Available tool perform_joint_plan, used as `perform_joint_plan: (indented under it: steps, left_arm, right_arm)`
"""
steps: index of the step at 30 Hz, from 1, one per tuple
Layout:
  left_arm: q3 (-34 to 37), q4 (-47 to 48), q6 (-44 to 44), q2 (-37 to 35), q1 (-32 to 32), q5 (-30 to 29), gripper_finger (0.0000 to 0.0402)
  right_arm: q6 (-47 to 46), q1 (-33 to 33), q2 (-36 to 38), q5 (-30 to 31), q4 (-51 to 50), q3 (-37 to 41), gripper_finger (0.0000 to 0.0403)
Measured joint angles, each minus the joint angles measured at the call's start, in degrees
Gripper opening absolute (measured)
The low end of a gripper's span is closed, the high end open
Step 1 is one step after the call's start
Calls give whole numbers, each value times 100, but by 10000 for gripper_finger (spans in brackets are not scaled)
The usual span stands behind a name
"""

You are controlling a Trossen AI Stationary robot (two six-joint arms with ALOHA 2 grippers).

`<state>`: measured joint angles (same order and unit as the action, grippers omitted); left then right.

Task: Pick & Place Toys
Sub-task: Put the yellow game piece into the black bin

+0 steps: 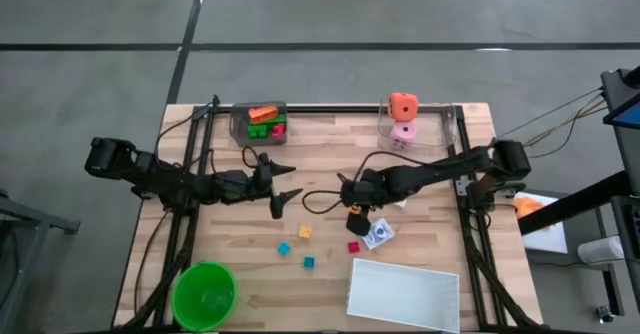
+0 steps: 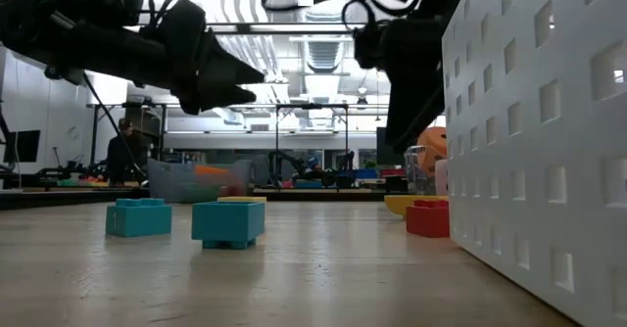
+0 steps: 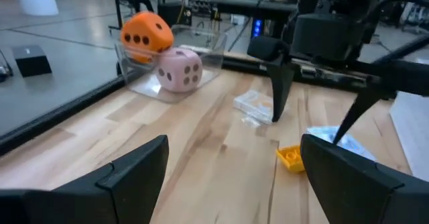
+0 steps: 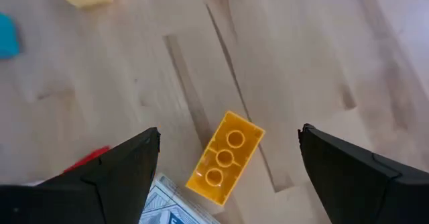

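The right gripper (image 4: 224, 177) is held wide open directly above the yellow brick (image 4: 224, 158), empty, while the left gripper (image 1: 283, 187), also spread wide, is parked at its 9 o'clock

Two dark jointed arms, black cables, tapered matte fingers (image 3: 127, 177)

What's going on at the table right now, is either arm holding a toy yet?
Neither. The right gripper hangs open over a yellow brick lying beside a printed card, jaws either side but not touching. The left gripper waits open mid-table, empty. Small cubes are loose on the wood; the white tray and green bowl hold no toys.
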<state>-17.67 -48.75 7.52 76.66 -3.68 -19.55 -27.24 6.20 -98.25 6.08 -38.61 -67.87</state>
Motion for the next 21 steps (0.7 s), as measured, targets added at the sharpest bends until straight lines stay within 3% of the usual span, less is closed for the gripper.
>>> perform_joint_plan:
  steps: [7, 21]
  left_arm:
    - [9, 339, 95, 2, -2, 4, 341]
    - [2, 361, 190, 2, -2, 6, 341]
  right_arm:
    - [-273, 0, -417, -166, -401, -99, 351]
    - [-560, -15, -546, -326, -604, -2, 351]
